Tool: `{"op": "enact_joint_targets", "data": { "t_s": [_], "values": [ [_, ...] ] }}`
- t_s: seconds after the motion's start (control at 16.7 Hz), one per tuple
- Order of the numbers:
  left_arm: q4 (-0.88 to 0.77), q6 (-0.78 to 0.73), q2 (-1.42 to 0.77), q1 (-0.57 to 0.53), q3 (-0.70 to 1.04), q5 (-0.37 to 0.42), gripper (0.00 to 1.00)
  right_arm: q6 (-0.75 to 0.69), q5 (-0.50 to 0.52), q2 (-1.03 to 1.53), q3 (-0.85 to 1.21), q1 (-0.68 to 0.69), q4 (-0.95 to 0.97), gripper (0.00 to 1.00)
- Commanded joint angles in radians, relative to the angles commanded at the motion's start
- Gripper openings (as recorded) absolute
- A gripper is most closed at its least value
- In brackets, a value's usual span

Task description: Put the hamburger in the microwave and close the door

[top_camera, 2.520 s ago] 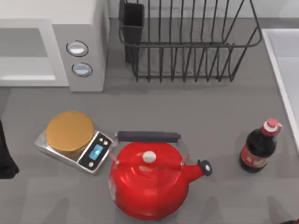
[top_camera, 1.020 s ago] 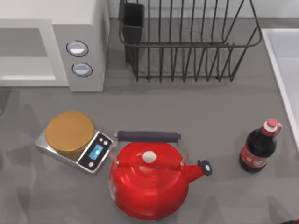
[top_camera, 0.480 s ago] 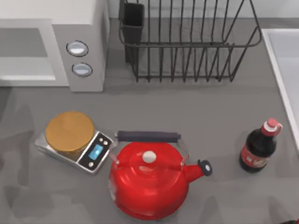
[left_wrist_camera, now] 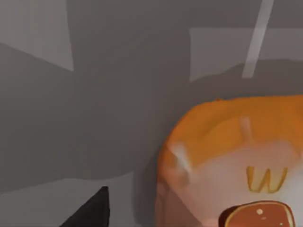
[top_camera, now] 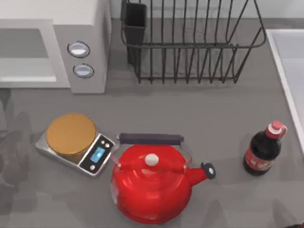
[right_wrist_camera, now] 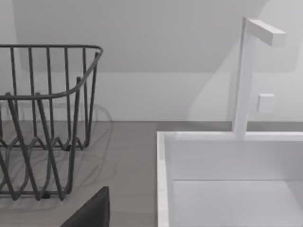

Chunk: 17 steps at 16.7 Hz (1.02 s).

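**Desk:** What is the left gripper (left_wrist_camera: 92,213) doing?

**Photographer:** AgileX's left gripper is close beside the hamburger (left_wrist_camera: 236,165), pictured from the wrist. The orange bun with its pale layer and a "W" mark looms against plain grey surfaces. How wide the grip is, and whether it has hold of the bun, cannot be told.

**Desk:** Where is the hamburger relative to the microwave (top_camera: 83,47)?

**Photographer:** That cannot be told either; the wrist view gives grey panels behind the bun and nothing more.

**Desk:** And the rest of the table?

**Photographer:** A kitchen scale (top_camera: 73,142) with an orange-tan disc sits near the microwave, in front of its two knobs. A red kettle (top_camera: 152,183) stands just beyond the scale, farther from the microwave. A wire dish rack (top_camera: 190,42) stands just beside the microwave's knob side. A cola bottle (top_camera: 262,149) stands well apart from it, near the white sink (top_camera: 285,57).

**Desk:** The right gripper (right_wrist_camera: 90,210)?

**Photographer:** Idle, facing rack and sink, well away from the microwave; its grip cannot be told.
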<state>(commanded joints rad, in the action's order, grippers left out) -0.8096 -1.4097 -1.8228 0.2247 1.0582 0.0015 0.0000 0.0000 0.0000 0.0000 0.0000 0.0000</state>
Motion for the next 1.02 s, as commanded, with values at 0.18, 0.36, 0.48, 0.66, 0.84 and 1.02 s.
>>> {"op": "enact_joint_targets", "data": {
  "t_s": [0.18,0.36,0.48,0.66,0.84,1.02],
  "values": [
    [0.121,-0.002,-0.059,0.002,-0.060,0.000,1.00,0.000,0.000,0.000,0.000,0.000,0.000,1.00],
    [0.153,-0.004,-0.078,0.003,-0.079,0.000,1.00,0.000,0.000,0.000,0.000,0.000,0.000,1.00],
    [0.153,-0.004,-0.078,0.003,-0.079,0.000,1.00,0.000,0.000,0.000,0.000,0.000,0.000,1.00],
    [0.153,-0.004,-0.078,0.003,-0.079,0.000,0.85,0.000,0.000,0.000,0.000,0.000,0.000,1.00],
    [0.153,-0.004,-0.078,0.003,-0.079,0.000,0.62,0.000,0.000,0.000,0.000,0.000,0.000,1.00],
    [0.153,-0.004,-0.078,0.003,-0.079,0.000,0.40,0.000,0.000,0.000,0.000,0.000,0.000,1.00]
  ]
}}
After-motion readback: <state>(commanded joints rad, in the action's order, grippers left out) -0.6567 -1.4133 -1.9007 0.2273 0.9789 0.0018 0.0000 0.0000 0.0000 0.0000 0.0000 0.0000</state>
